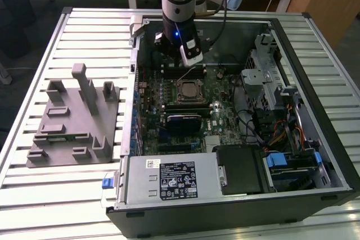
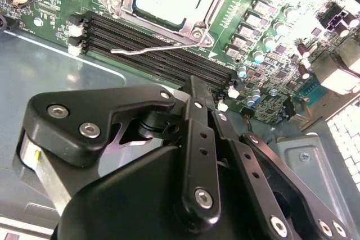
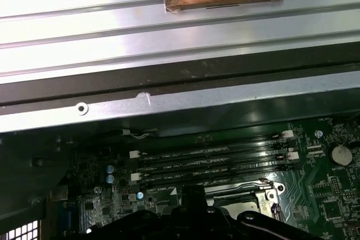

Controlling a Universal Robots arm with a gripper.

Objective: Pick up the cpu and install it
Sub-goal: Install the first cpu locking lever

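We are hovering over the board (image 1: 222,113), with the cpu (image 1: 188,90) apparently lying in its socket (image 2: 199,26) already.

Starting at the exterior view's left, the grey fixture (image 1: 67,122) is sitting well away from the gripper (image 1: 175,49). The gripper is hanging inside the case (image 1: 185,217), and we cannot tell whether it is open or closed. The cpu is resting near it but apart from it. We are judging the placing as done and the locking as not yet done. The second wrist view is showing the cpu's pale top inside the frame. It is also showing the thin lever (image 2: 152,49) lying loose beside the memory slots (image 2: 157,37), which the exterior view is not making clear. Any further move is calling for care around that lever. The first wrist view is adding the case wall (image 3: 169,102) beyond the gripper.
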